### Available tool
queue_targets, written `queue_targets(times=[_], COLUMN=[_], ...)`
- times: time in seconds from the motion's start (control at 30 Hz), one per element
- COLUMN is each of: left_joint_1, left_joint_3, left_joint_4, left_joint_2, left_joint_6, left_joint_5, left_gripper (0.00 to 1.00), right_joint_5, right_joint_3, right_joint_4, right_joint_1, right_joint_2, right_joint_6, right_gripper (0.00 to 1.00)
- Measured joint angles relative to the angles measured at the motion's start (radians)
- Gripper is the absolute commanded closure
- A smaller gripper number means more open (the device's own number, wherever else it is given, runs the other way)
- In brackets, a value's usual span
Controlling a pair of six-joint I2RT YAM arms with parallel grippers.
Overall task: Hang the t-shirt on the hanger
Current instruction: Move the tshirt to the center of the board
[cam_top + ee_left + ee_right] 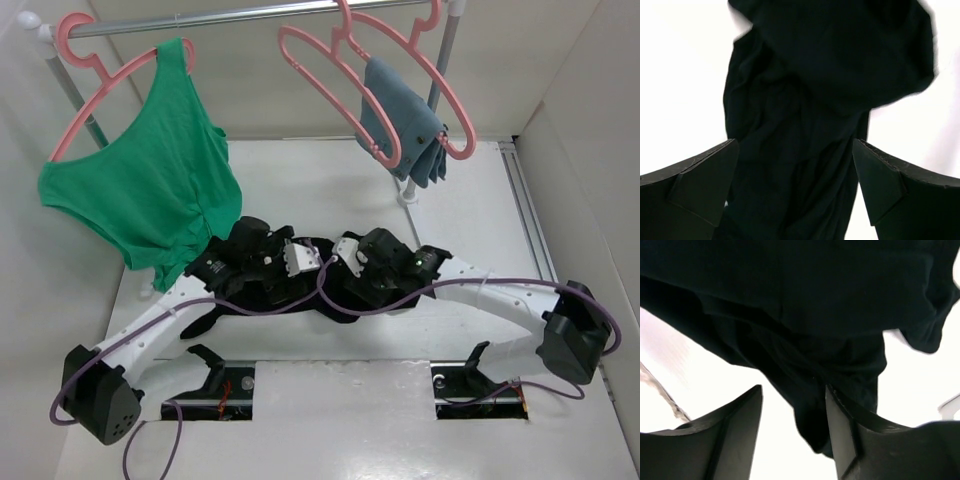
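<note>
My left hand (795, 170) is spread wide. Its two dark, blunt fingers (705, 180) stand on either side of the t-shirt (805, 75), which lies crumpled on the white desk (300, 180) right under and ahead of the hand. The cloth is matte black and soft, bunched into long folds that run away from the fingertips, with one thicker lump heaped at the far end.

My right hand (794, 415) is also parted, though less widely. A hanging fold of the same black cloth sits just inside its right finger (850, 440), and bare desk shows through the rest of the gap. I see nothing clamped in either hand.

From above, both hands meet over the shirt and nearly face each other, with purple cables (350, 305) looping beneath them.

Beyond the hands, a metal rail (250, 15) carries a pink hanger (85, 100) holding a green tank top (150, 170). To the right, two salmon-pink hangers (330, 75) overlap, and grey-blue cloth (405, 125) is draped among them. I cannot tell which one bears it.
</note>
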Motion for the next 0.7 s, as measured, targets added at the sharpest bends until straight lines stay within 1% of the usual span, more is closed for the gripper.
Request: queue_targets(times=[0.07, 0.17, 0.23, 0.27, 0.3, 0.33, 0.37, 0.53, 0.57, 0.6, 0.67, 0.7], left_joint_1=[-0.025, -0.035, -0.049, -0.056, -0.064, -0.072, -0.08, -0.104, -0.111, -0.117, -0.126, -0.129], left_joint_3=[0.03, 0.085, 0.114, 0.118, 0.118, 0.117, 0.111, 0.021, 0.001, -0.014, -0.038, -0.049], left_joint_4=[-0.005, 0.009, 0.035, 0.041, 0.048, 0.05, 0.061, 0.15, 0.171, 0.19, 0.226, 0.243], left_joint_2=[0.012, 0.031, 0.046, 0.052, 0.058, 0.066, 0.072, 0.079, 0.083, 0.087, 0.097, 0.1], left_joint_6=[-0.018, -0.042, -0.059, -0.063, -0.07, -0.077, -0.09, -0.156, -0.175, -0.19, -0.219, -0.232], left_joint_5=[0.005, 0.042, 0.07, 0.077, 0.087, 0.1, 0.114, 0.158, 0.163, 0.162, 0.162, 0.162], left_gripper=[0.1, 0.15, 0.15, 0.12, 0.07, 0.06, 0.06, 0.05, 0.05, 0.08, 0.16, 0.2], right_joint_5=[-0.011, -0.042, -0.065, -0.076, -0.093, -0.103, -0.117, -0.164, -0.168, -0.172, -0.176, -0.172], right_joint_3=[-0.032, -0.036, -0.036, -0.036, -0.036, -0.036, -0.037, -0.082, -0.092, -0.101, -0.123, -0.133], right_joint_4=[0.018, 0.082, 0.131, 0.149, 0.171, 0.18, 0.192, 0.233, 0.233, 0.238, 0.264, 0.276], right_joint_1=[-0.01, -0.009, -0.01, -0.009, -0.01, -0.009, -0.01, -0.012, -0.016, -0.021, -0.034, -0.039], right_joint_2=[-0.029, -0.058, -0.064, -0.064, -0.061, -0.059, -0.056, -0.063, -0.069, -0.079, -0.116, -0.142], right_joint_6=[0.024, 0.04, 0.041, 0.04, 0.037, 0.034, 0.033, 0.036, 0.046, 0.058, 0.093, 0.115], right_gripper=[0.46, 0.47, 0.47, 0.49, 0.51, 0.52, 0.53, 0.53, 0.49, 0.45, 0.41, 0.36])
